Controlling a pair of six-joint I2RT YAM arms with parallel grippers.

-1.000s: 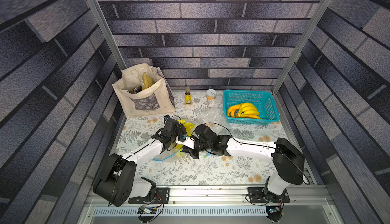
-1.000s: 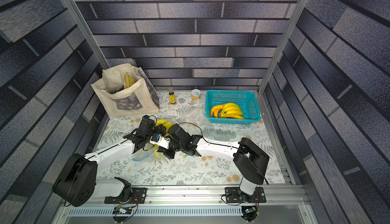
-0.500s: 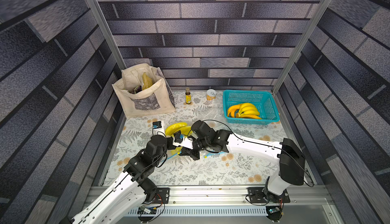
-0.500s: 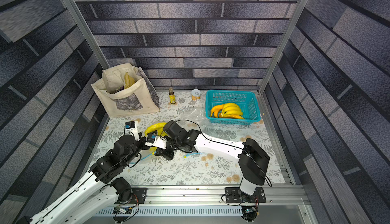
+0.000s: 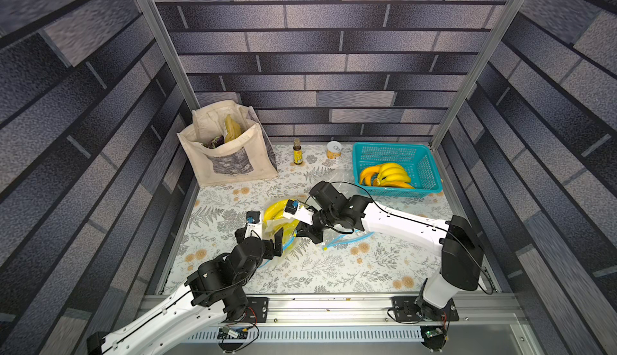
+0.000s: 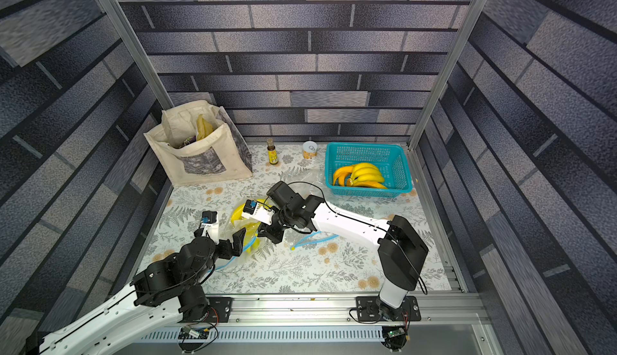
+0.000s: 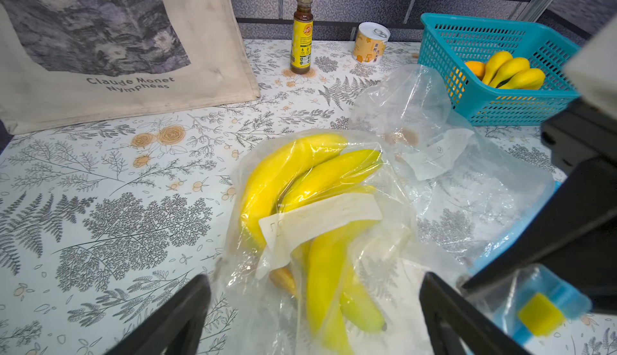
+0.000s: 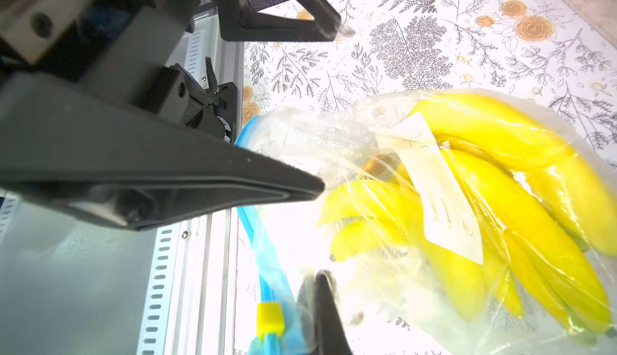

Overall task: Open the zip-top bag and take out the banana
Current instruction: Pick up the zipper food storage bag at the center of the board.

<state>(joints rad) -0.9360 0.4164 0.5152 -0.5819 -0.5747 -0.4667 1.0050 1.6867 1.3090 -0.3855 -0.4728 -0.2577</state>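
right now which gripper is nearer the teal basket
Right. The right gripper, shut on the zip-top bag, is on its basket side; the open left gripper is on its far side.

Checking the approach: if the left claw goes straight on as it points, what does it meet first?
Most likely the clear zip-top bag, its film lying over the bananas, directly ahead between the open left claw's tips. Exact depth is unclear.

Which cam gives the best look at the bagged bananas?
Left wrist: the banana bunch lies centred inside the zip-top bag, nearly whole. Right wrist shows it close but cropped. In both top views the right arm covers much of it.
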